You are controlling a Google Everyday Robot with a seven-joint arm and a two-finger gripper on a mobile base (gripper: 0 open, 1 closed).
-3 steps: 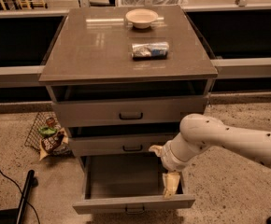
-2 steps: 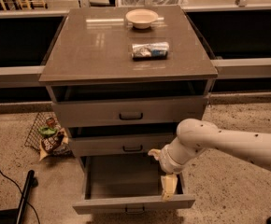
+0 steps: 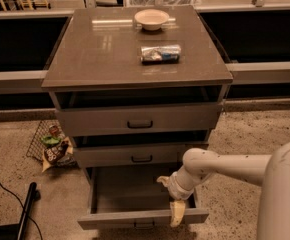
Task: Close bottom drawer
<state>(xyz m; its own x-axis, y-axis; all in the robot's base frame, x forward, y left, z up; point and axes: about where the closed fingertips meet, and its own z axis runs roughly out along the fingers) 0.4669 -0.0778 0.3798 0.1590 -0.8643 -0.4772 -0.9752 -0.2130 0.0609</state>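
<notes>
The bottom drawer point(image 3: 135, 217) is the lowest of three grey drawers and is pulled far out, so its plain grey tray point(image 3: 130, 189) shows. A small dark loop handle point(image 3: 144, 225) sits on its front. My gripper point(image 3: 170, 198) is over the drawer's right front corner, at the end of the white arm point(image 3: 225, 165) that comes in from the right. Its beige fingers are spread open and hold nothing. One fingertip point(image 3: 177, 214) hangs down over the drawer's front edge, the other points left inside the tray.
The middle drawer point(image 3: 141, 155) and top drawer point(image 3: 139, 119) are closed. On the cabinet top lie a can point(image 3: 160, 53) and a bowl point(image 3: 151, 19). A wire basket with snack bags point(image 3: 52, 145) sits on the floor at left, next to a black cable point(image 3: 5, 191).
My gripper has shifted a little left and toward the drawer's front edge. The bottom drawer has not visibly moved.
</notes>
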